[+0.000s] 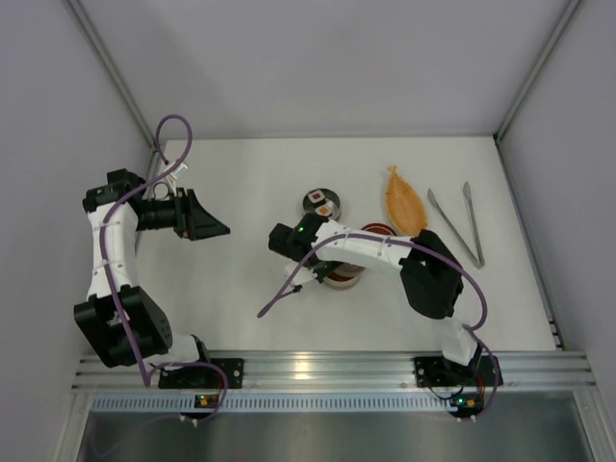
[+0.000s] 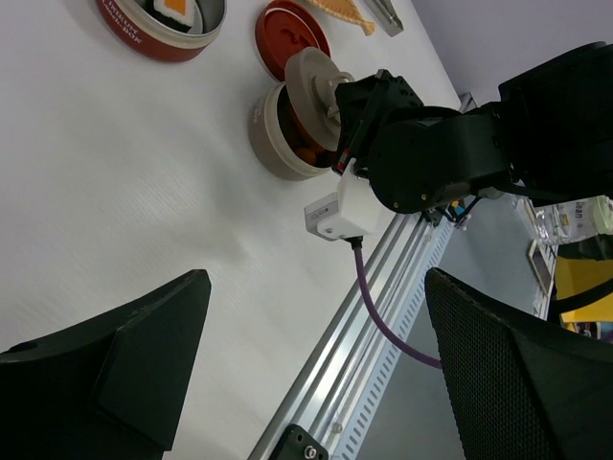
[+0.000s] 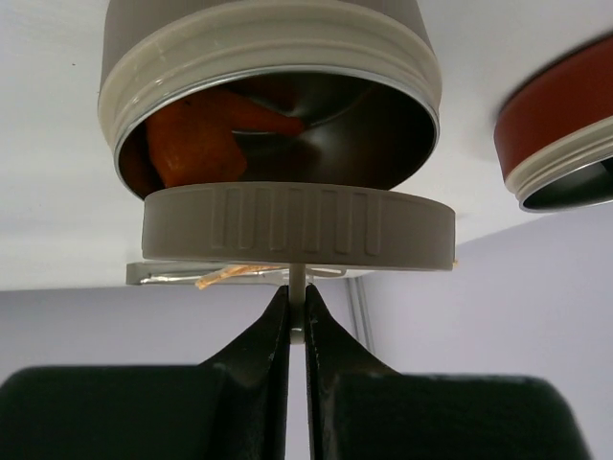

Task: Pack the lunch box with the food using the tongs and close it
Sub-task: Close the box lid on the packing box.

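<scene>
My right gripper is shut on the thin handle of a beige round lid, which it holds tilted at the mouth of a beige lunch box tin. Orange food chunks lie inside that tin. A second tin further back holds two sushi pieces with white tops, one with a red centre and one with an orange centre. The silver tongs lie at the back right, away from both arms. My left gripper hangs open over the left of the table, with nothing between its fingers.
A red round lid lies just behind and right of the beige tin, close to the right forearm. An orange boat-shaped tray lies between it and the tongs. The aluminium rail runs along the near table edge.
</scene>
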Tool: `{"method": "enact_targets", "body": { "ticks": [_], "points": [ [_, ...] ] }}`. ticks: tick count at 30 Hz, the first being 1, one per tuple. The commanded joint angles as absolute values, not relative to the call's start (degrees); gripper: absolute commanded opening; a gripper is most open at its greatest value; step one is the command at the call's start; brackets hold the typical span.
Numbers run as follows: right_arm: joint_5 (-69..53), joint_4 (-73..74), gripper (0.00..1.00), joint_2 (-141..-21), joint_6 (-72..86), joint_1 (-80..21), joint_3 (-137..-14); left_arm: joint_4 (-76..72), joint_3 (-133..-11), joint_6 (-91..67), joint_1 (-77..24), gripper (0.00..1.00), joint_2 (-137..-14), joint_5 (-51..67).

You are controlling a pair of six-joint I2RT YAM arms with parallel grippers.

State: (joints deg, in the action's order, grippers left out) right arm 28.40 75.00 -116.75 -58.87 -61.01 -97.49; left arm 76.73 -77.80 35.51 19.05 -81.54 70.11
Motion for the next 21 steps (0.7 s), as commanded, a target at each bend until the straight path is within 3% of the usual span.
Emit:
{"method": "enact_targets", "body": {
  "ticks": [1,21],
  "points": [
    [32.2,84.4,0.00,-117.2,-57.2,-62.7,-99.8,82.1,-77.0,39.6,19.4,0.98,-81.6,73.0],
    [31.1,84.9,0.02,-121.1,-55.0,-65.0,-101.9,85.4,-76.6,43.3,19.5,0.98,-82.6,72.9]
  ]
}}
